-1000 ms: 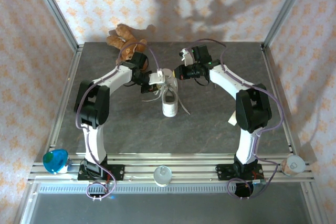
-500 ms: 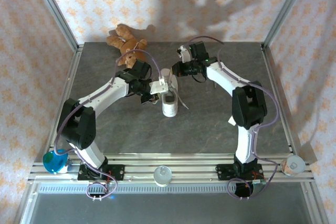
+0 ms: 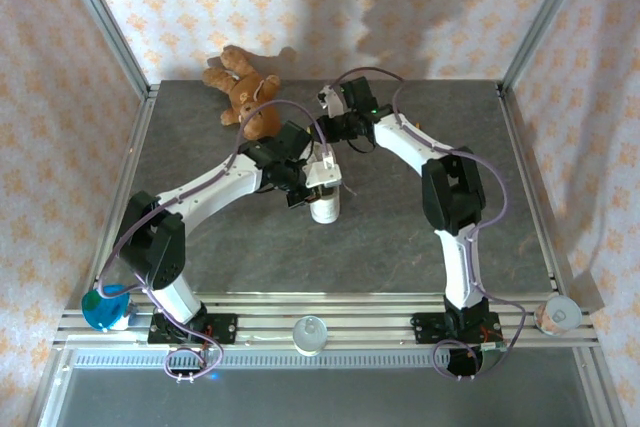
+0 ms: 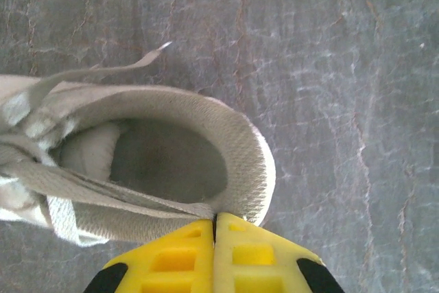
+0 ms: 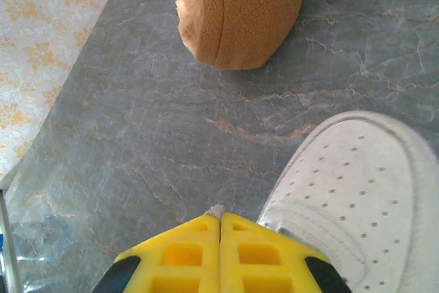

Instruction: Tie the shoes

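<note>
Broadly, the table (image 3: 420,237) was a grey, veined slab. The shoe (image 3: 325,209) stood about mid-table, and the bear (image 3: 243,87) lay well apart at the far left corner.

Shoe axis: I judged it to run near-to-far, with the heel toward my bases and the perforated toe toward the far edge. My left gripper (image 4: 215,221) hung over the heel end, its fingertips just beside the collar rim. My right gripper (image 5: 219,216) sat at the far end, just left of the toe cap. Both were close, but the left was the nearer, being directly above the opening.

Shoe appearance: white low-top, mesh-lined collar, dark inner opening, upright on its sole. The thin pale laces were loose, and no knot was formed.

Jaw state, left: closed, pinching a flat lace (image 4: 123,193) that ran across the opening into the seam between the pads.

Jaw state, right: closed, with a small pale nub at the seam, which I judged to be a lace tip.

The coming move appeared to be letting go of the two ends, already drawn apart along the shoe's long axis.
</note>
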